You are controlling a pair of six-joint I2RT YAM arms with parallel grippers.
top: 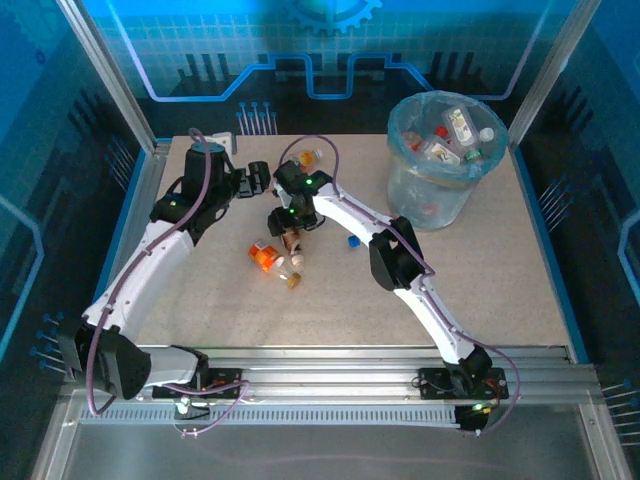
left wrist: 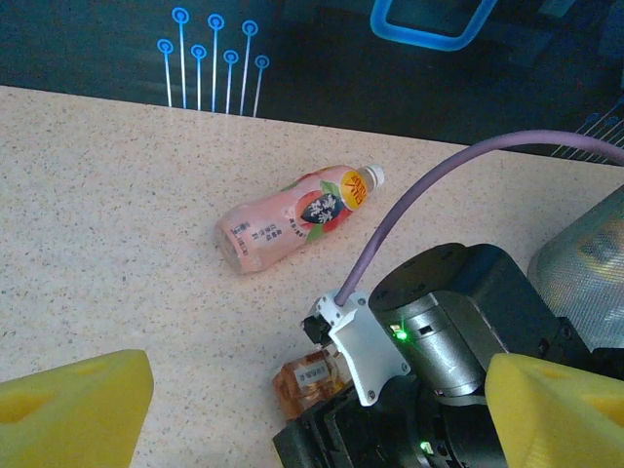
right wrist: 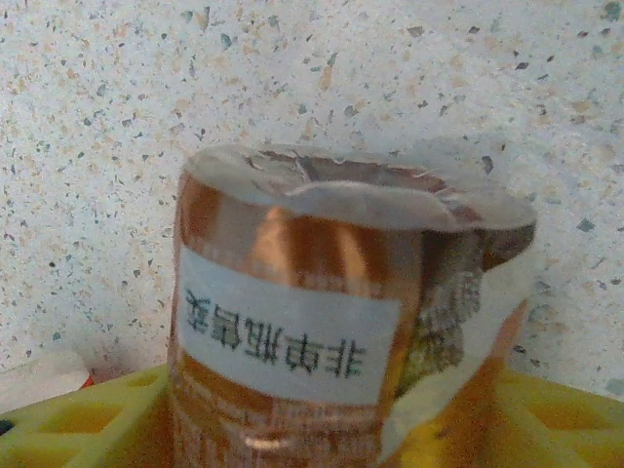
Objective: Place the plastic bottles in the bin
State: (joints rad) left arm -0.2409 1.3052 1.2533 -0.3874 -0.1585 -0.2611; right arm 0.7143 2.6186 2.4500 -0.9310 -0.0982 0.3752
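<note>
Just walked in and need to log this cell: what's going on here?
Plastic bottles are being cleared off the table into the bin, which already holds several. The right end effector has a brown bottle between its fingers mid-table; whether it grips yet is unclear. The left end effector hangs open and empty close by, a pink bottle lying ahead of it. Other bottles lie loose nearby.

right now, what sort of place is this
Probably a robot test cell or lab: a speckled table fenced by aluminium rails, blue circuit-pattern panels around it, and two arms bolted at its near edge.
</note>
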